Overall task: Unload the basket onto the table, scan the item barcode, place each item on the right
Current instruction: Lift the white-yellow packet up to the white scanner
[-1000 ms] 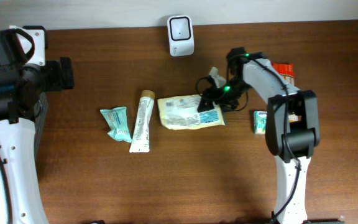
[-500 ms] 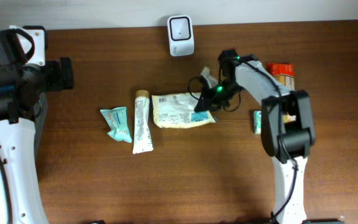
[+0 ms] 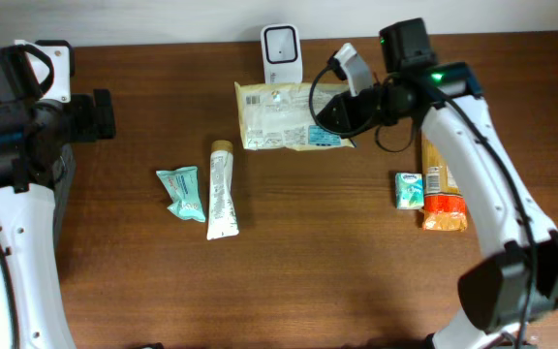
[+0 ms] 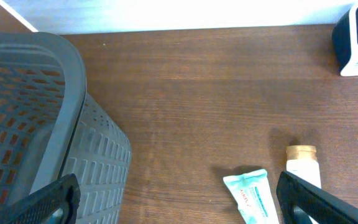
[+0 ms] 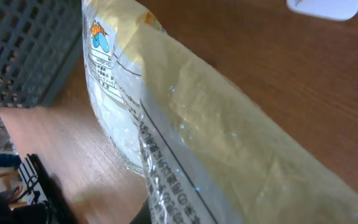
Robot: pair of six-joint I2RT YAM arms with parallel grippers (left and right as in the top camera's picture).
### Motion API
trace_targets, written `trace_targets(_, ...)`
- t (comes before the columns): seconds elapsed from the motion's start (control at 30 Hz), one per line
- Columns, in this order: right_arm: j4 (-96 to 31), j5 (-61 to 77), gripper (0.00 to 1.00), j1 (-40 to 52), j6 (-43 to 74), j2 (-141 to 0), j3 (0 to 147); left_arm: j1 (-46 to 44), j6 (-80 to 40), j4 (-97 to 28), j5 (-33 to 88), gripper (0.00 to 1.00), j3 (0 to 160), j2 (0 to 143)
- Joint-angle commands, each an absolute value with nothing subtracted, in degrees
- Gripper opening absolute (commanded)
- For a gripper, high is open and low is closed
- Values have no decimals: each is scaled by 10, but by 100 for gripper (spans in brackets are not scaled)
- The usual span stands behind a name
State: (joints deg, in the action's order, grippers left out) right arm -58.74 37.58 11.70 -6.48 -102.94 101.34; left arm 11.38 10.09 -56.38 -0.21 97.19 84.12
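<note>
A pale yellow snack packet with a printed label hangs above the table just below the white barcode scanner at the back edge. My right gripper is shut on the packet's right end. In the right wrist view the packet fills most of the picture and hides the fingers; the scanner shows at the top right corner. My left gripper is open with nothing between its fingers, far left beside the grey basket.
On the table lie a teal sachet, a white tube, a small green box and an orange and tan packet. The sachet and the tube's cap show in the left wrist view.
My right gripper shut on the yellow packet, lifted it off the middle of the table and carried it back toward the scanner. The left arm has not moved.
</note>
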Motion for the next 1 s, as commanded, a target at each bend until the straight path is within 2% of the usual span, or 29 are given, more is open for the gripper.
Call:
trace_targets(0.0,-608,435,4,76,-94,-979,1020,114,109,-563,2,99,973,837)
trace_targets(0.07,-638,495,4,44,-127,-974,1020,114,109,-563,2,99,973,837)
trace_targets(0.2,-682,524,4,22,-170,-974,1020,114,108,-563,2,99,973,837)
trace_targets(0.67,-686,526,4,23,-154,-973,1023,114,108,-563,2,99,973,837)
trace_targets(0.73,-679,420,4,36,-76,-975,1059,114,108,-563,2,99,973,837)
trace_targets(0.8,-678,326,4,57,-46,-980,1108,114,109,-563,2,99,973,837)
trace_targets(0.9,-635,103,4,117,-25,-1006,1168,114,108,-563,2,99,973,837)
trace_targets(0.97,-549,-116,4,175,-53,-1034,1168,114,108,-563,2,99,973,837)
